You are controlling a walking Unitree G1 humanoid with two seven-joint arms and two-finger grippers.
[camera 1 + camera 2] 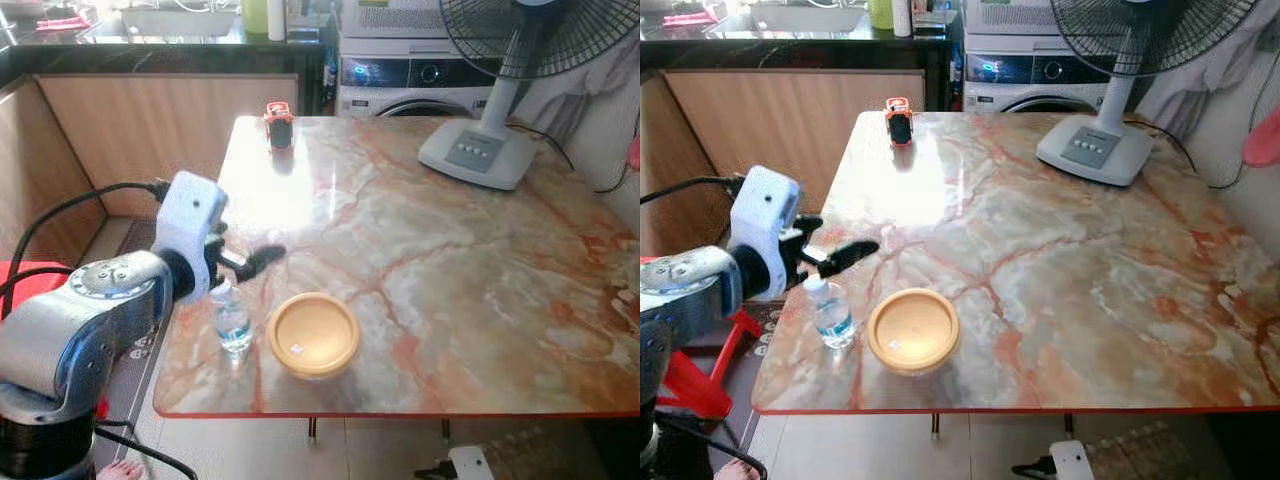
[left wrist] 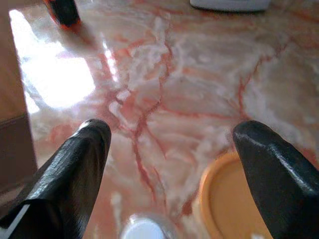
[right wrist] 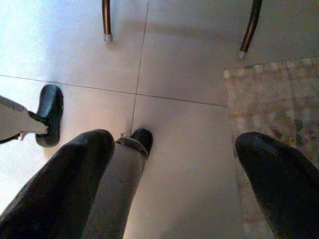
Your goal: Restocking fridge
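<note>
Marble table (image 1: 450, 300): one water bottle (image 1: 232, 322), one orange bowl (image 1: 313, 334), left tool (image 2: 169, 144) wide apart, empty.

Left arm (image 1: 80, 310) raised and bent, forearm reaching in from the left, white wrist block (image 1: 192, 225) forward. Left gripper (image 2: 169, 149) points forward and down, fingers (image 2: 75, 164) spread wide, nothing between them. Right gripper (image 3: 172, 169) hangs low, aimed down, fingers (image 3: 279, 179) also wide apart and empty. Robot's legs and black feet (image 3: 50, 112) visible beneath it.
</note>
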